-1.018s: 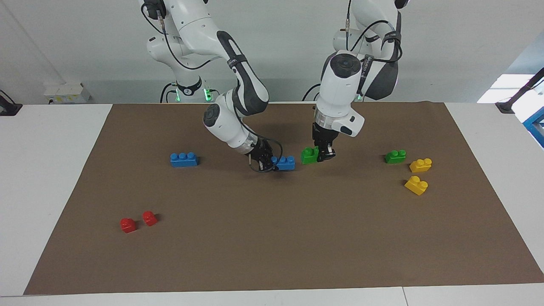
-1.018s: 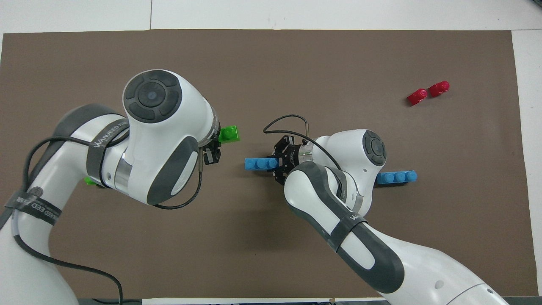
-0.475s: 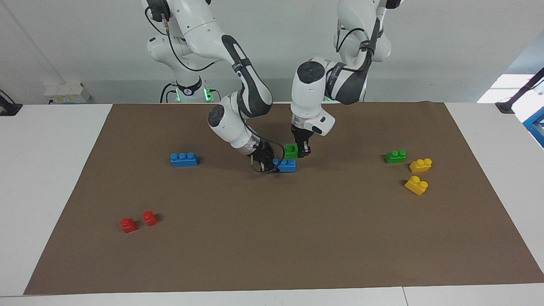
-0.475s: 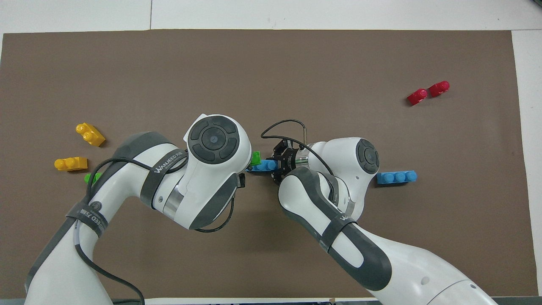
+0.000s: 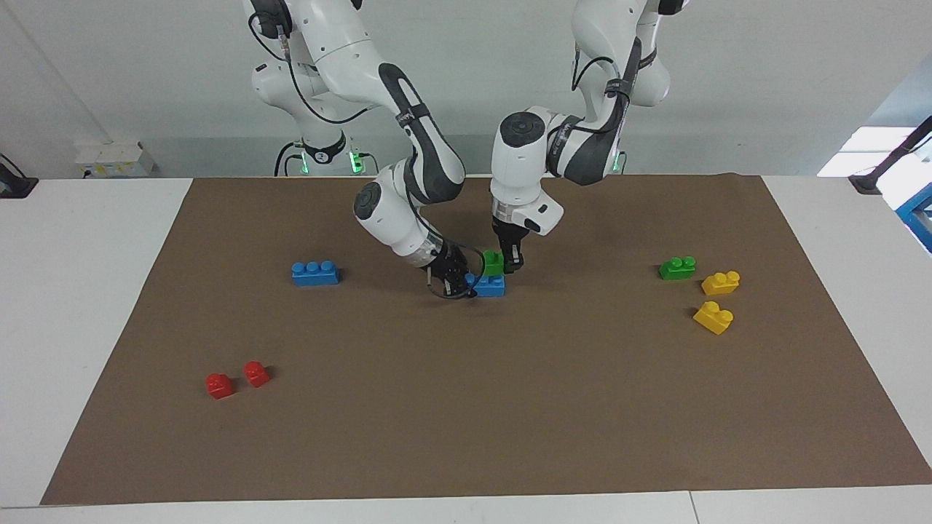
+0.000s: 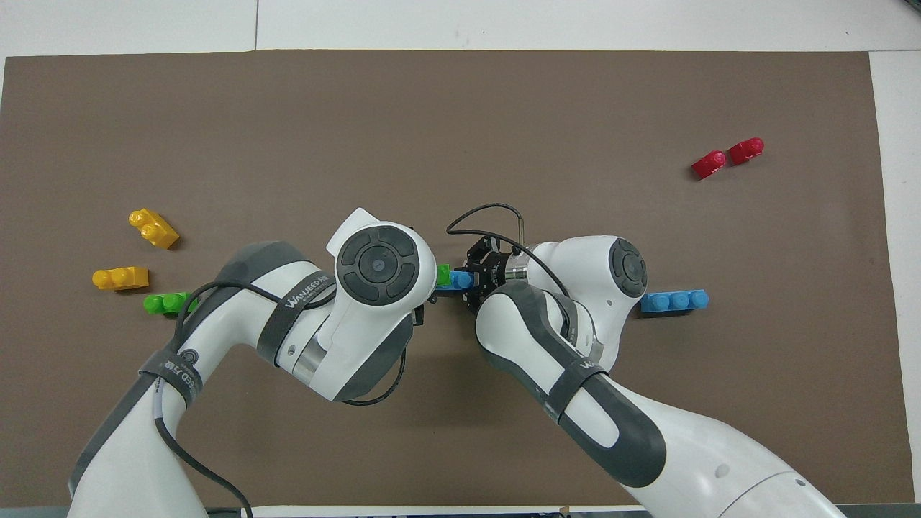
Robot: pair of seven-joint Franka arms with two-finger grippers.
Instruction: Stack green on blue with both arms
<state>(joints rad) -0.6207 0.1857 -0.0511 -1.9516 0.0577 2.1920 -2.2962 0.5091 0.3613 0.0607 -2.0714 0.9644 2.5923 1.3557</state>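
My right gripper (image 5: 455,280) is shut on one end of a blue three-stud brick (image 5: 491,286) and holds it at the mat. My left gripper (image 5: 507,263) is shut on a green two-stud brick (image 5: 494,263), which rests against the top of that blue brick. In the overhead view the left arm's wrist hides its gripper; only a sliver of the green brick (image 6: 443,273) shows beside the blue brick (image 6: 455,279) and the right gripper (image 6: 471,280). A second green brick (image 5: 677,268) and a second blue brick (image 5: 314,273) lie apart on the mat.
Two yellow bricks (image 5: 720,282) (image 5: 713,317) lie by the second green brick toward the left arm's end. Two small red bricks (image 5: 219,386) (image 5: 256,373) lie toward the right arm's end, farther from the robots. A brown mat (image 5: 510,407) covers the table.
My left gripper has carried the green brick toward the right arm's end and down onto the blue brick. The right gripper has kept the blue brick almost in place.
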